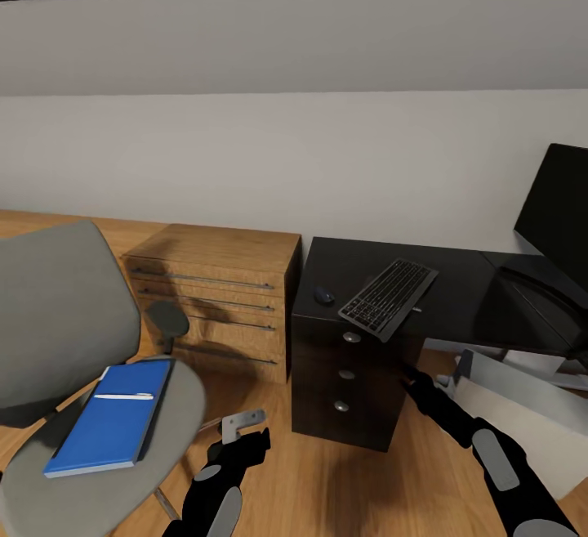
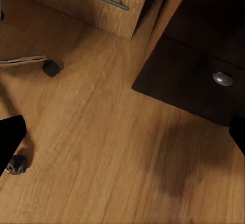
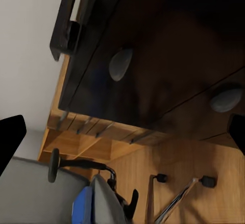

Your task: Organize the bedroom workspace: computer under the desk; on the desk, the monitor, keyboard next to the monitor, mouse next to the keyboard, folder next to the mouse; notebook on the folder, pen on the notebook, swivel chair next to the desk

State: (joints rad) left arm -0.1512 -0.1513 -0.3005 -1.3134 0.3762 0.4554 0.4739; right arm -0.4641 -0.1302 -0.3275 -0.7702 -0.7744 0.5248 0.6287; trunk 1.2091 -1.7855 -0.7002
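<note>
Monitor (image 1: 558,208) cut off at the desk's (image 1: 457,296) right end — both pincers' (image 1: 245,444) fingers sit apart, empty; right pincer (image 1: 411,375) half-hidden.

No text, label, brand, number or sign can be read anywhere. The keyboard (image 1: 389,297) keys are too small and blurred to make out, and the blue folder (image 1: 112,416) cover is plain.

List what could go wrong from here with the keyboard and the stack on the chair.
1. The keyboard overhangs the desk front edge; a bump from the right arm below may tip it off.
2. The pen lies loose on the folder on the swivel chair; lifting the folder could roll it off.
</note>
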